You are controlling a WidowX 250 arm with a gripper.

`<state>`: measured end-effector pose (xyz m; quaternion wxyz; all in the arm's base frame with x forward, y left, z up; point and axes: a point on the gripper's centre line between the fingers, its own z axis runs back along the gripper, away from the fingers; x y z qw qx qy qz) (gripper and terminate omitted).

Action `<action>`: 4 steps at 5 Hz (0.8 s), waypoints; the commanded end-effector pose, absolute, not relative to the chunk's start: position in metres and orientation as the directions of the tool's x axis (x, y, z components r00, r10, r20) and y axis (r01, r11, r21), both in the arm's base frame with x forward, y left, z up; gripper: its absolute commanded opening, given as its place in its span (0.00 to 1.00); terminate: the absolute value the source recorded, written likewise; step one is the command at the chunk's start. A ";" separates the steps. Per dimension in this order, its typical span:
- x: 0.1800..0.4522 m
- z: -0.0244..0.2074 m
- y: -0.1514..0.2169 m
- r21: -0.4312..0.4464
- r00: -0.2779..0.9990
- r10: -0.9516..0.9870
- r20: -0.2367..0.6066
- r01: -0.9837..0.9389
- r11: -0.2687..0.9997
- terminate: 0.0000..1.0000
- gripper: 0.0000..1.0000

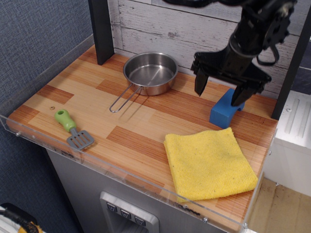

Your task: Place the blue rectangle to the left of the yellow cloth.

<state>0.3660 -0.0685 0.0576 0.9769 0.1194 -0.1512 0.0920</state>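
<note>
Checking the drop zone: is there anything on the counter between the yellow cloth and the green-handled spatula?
No. In the observation image, only bare wooden counter lies between the yellow cloth and the spatula.

Bare wood point(141, 121) left of yellow cloth point(209, 162); pan point(149, 73) and spatula point(74, 128) seemingly well clear.
</note>
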 end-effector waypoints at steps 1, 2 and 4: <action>0.371 0.061 -0.068 0.211 0.928 0.142 0.343 -0.223 0.952 0.00 1.00; 0.369 0.058 -0.067 0.223 0.927 0.140 0.348 -0.227 0.948 0.00 1.00; 0.367 0.072 -0.070 0.163 0.916 0.168 0.365 -0.240 0.957 0.00 1.00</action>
